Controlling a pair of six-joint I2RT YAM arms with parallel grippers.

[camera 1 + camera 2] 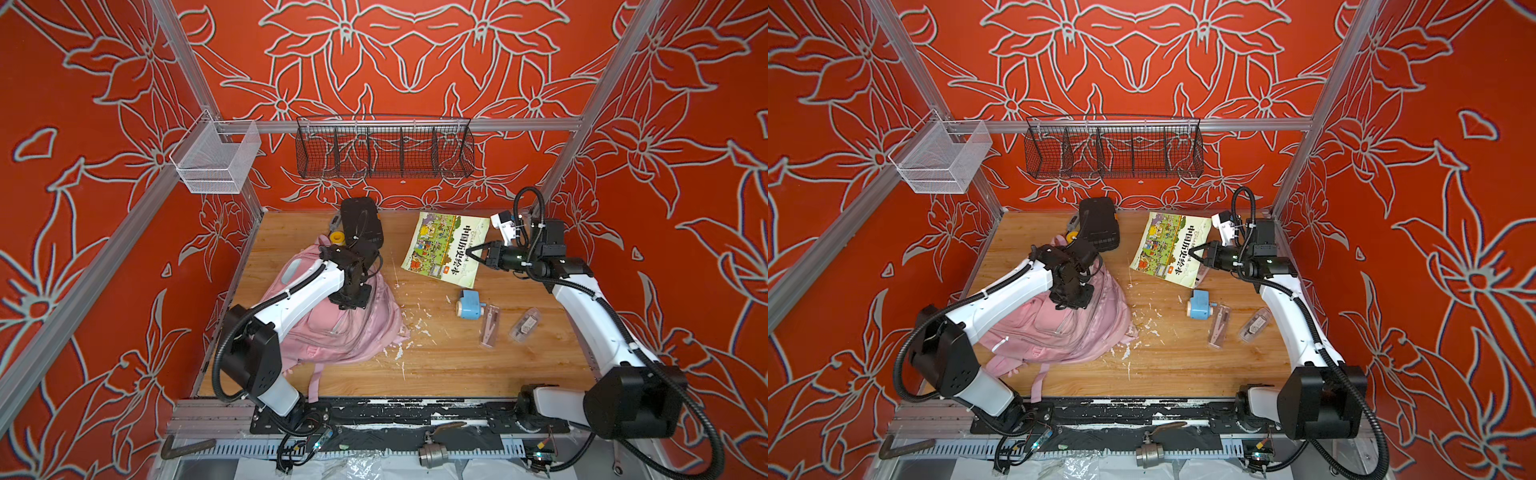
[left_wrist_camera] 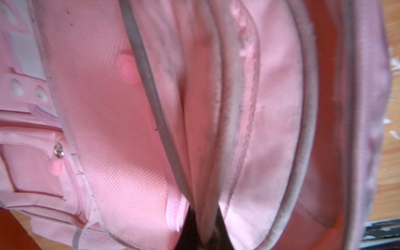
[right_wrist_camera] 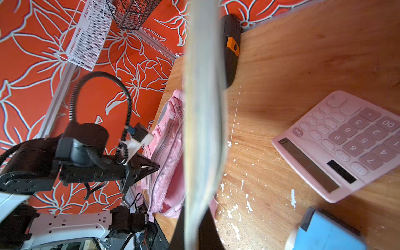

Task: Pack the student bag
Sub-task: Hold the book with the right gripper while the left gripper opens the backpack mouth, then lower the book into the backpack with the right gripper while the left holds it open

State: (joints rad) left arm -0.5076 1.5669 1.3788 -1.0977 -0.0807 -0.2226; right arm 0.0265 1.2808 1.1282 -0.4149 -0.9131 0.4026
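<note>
Pinching book point(image 1: 440, 245), right tool point(image 1: 470, 252) clamped closed

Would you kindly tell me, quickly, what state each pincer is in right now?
Left pincer: closed, pinching the fabric rim of the student bag.
Right pincer: closed, holding the picture book by its edge.

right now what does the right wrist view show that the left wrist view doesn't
Only the right wrist view: the picture book seen edge-on in the shut right claw, the pink calculator, the blue pencil sharpener and the black case.
Only the left wrist view: the inside of the student bag with its open compartments, a silver zipper pull, and the fabric rim pinched in the shut left claw.
Both: the bag, the left claw and the wooden table.
</note>
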